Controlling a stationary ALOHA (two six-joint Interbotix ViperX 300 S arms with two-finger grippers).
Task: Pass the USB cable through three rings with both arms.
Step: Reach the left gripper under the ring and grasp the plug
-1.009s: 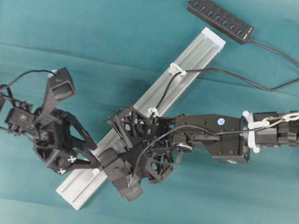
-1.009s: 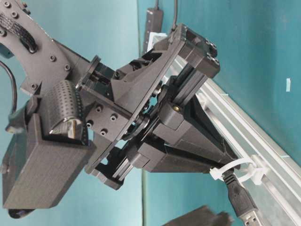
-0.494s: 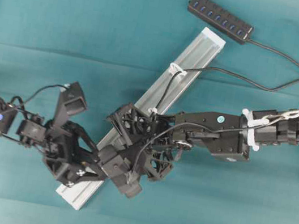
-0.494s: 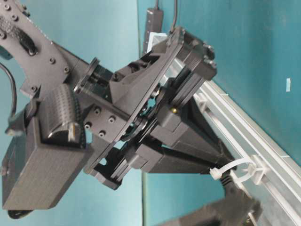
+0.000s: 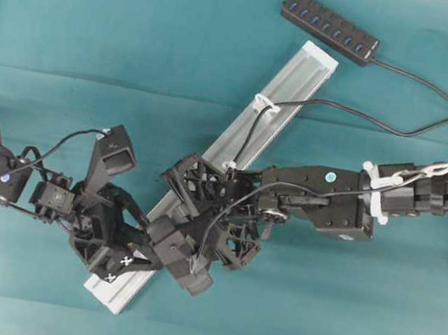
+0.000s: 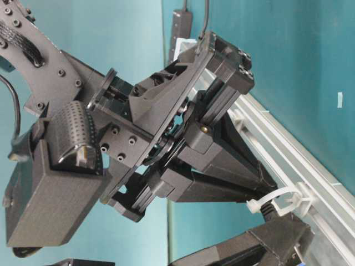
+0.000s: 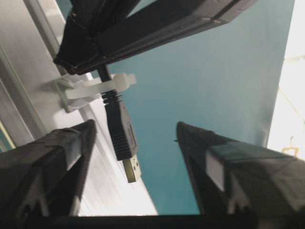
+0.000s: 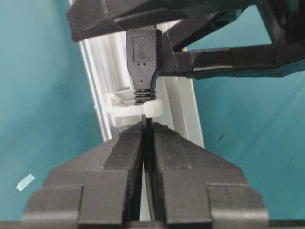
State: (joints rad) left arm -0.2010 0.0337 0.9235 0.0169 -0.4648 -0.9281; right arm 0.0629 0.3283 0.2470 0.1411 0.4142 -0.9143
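USB cable [image 7: 121, 129] plug between left gripper [image 7: 136, 143] fingers

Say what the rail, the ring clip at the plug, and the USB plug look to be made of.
Rail: likely extruded aluminium, given its matte silver sheen and long straight grooves.
Ring clip: probably translucent white plastic, milky and thin.
USB plug: black moulded plastic body with ribbed strain relief; its tip looks like shiny metal.

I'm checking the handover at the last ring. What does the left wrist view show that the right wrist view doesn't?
Only the left wrist view shows the plug's metal tip, hanging free between the open left gripper fingers. Both wrist views show the right gripper shut on the USB cable just behind the ring. Both show the plug already through the white ring on the aluminium rail.
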